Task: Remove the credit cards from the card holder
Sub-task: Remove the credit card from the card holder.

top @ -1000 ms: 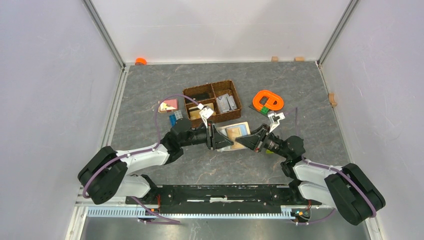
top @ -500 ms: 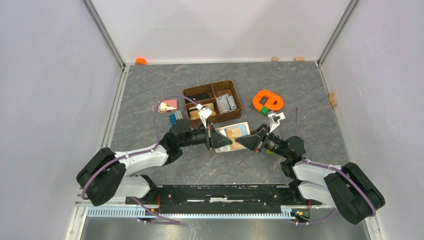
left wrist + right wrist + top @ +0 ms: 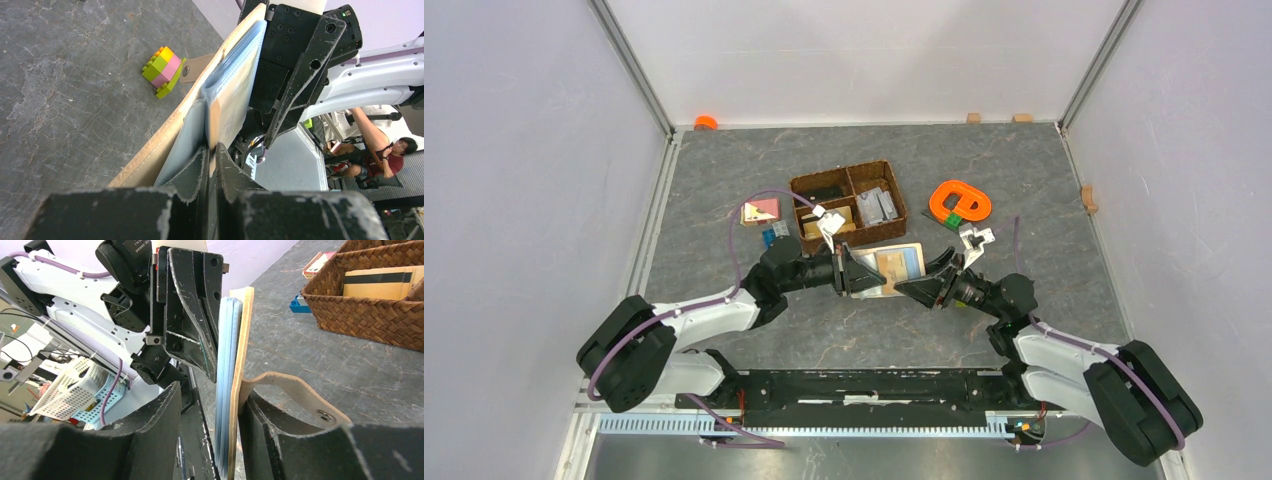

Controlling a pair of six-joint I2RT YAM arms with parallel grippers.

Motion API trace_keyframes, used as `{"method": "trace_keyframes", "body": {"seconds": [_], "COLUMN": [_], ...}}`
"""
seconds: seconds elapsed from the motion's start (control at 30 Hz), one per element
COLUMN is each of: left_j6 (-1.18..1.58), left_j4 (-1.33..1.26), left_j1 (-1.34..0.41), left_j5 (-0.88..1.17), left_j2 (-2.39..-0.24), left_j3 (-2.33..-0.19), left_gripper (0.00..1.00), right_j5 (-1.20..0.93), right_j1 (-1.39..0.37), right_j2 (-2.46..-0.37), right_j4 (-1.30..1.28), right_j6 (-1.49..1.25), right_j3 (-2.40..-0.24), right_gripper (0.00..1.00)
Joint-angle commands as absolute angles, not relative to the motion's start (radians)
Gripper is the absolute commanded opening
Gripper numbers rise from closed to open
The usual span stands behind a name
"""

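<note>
We see the card holder (image 3: pixel 243 330) up on its edge between our two claws, open like a little book. Its beige cover is on the side toward the brown woven basket (image 3: pixel 370 315). Its pale blue-grey leaves (image 3: pixel 225 355) are on the other side.

The left claw (image 3: pixel 212 150) is squeezed together on the edge of those leaves. Its two fingers (image 3: pixel 192 167) almost touch, with only a thin leaf pinched between them. A tan card (image 3: pixel 890 266) sits inside the holder. We cannot tell if the claw pinches the card itself or just the pocket around it.

The right claw (image 3: pixel 210 395) is at the other end of the card holder. Its jaws are apart, one on each side of the holder's edge. There is a clear gap between one finger (image 3: pixel 150 425) and the blue-grey leaves. The other finger is just beside the beige cover, and we cannot tell if it touches. The snap tab (image 3: pixel 300 390) curls out over that finger.

The basket stands on the grey desk (image 3: pixel 60 90), past the tips of both claws. A tan card with a dark stripe (image 3: pixel 380 280) lies in it. A small block of toy bricks (image 3: pixel 162 72), yellow, green and pink, lies on the desk beyond the left claw, past the card holder. An orange loop (image 3: pixel 959 200) lies on the desk beyond the right claw.
</note>
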State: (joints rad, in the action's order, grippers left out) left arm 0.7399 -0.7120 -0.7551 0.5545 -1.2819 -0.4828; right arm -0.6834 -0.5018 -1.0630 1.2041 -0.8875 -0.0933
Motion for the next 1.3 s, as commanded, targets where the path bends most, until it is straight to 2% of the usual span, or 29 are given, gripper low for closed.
{"method": "trace_keyframes", "body": {"seconds": [0.0, 0.2, 1.27], "left_j6": [0.765, 0.767, 0.752], "left_j4": [-0.756, -0.753, -0.693], "left_j1": [-0.733, -0.724, -0.699], "left_j5": [0.52, 0.518, 0.484], "left_j2": [-1.245, -1.232, -1.227], "left_j3": [-0.473, -0.466, -0.468], "left_gripper": [0.02, 0.02, 0.02], "right_j5": [-0.677, -0.661, -0.675], "right_j1": [-0.499, -0.485, -0.446], "right_j2": [-1.013, -0.983, -0.963], "right_j4": [1.16, 1.111, 1.159], "right_j6": [-0.819, -0.789, -0.824], "right_j3": [-0.115, -0.113, -0.089], "right_gripper": [0.49, 0.43, 0.36]}}
